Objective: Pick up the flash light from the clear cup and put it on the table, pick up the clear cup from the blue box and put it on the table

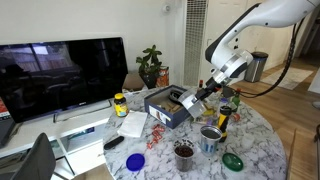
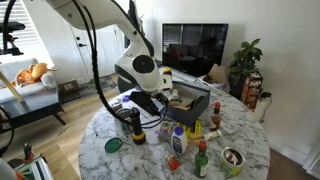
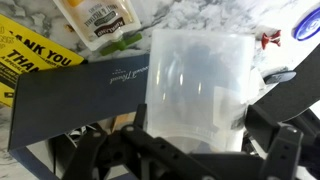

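Observation:
The clear cup [image 3: 200,80] fills the wrist view, tilted over the long wall of the blue box [image 3: 80,100]. My gripper [image 3: 200,135] is open, and its black fingers [image 3: 268,115] stand wide on either side of the cup. Whether they touch it I cannot tell. In both exterior views the gripper [image 1: 203,93] [image 2: 160,100] hangs over the blue box [image 1: 165,108] [image 2: 192,108] on the marble table [image 1: 258,145] [image 2: 105,125]. The yellow and black flash light [image 1: 222,121] [image 2: 136,128] stands on the table beside the box.
A dark brown cup [image 1: 184,152], a grey patterned cup [image 1: 210,138], a green lid [image 1: 232,160] and a blue lid [image 1: 135,160] sit near the table's front. Small bottles [image 2: 178,140] cluster by the box. A television [image 1: 60,75] stands behind.

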`<action>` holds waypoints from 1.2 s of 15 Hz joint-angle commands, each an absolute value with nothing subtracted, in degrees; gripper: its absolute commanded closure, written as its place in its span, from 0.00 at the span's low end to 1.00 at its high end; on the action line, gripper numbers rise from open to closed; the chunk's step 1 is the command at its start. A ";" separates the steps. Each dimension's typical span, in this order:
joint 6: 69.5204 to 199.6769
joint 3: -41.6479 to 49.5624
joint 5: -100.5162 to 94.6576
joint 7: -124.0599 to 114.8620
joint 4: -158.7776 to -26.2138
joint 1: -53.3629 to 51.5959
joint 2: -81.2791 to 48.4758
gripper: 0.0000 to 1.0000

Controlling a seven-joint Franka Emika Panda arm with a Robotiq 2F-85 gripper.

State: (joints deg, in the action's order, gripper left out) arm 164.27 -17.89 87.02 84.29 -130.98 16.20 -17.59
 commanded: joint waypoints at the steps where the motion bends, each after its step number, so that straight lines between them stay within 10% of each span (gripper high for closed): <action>1: 166.19 -17.55 84.23 80.77 -129.90 15.15 -19.85 0.00; 18: 160.49 -6.55 44.61 44.38 -134.22 6.32 -20.14 0.00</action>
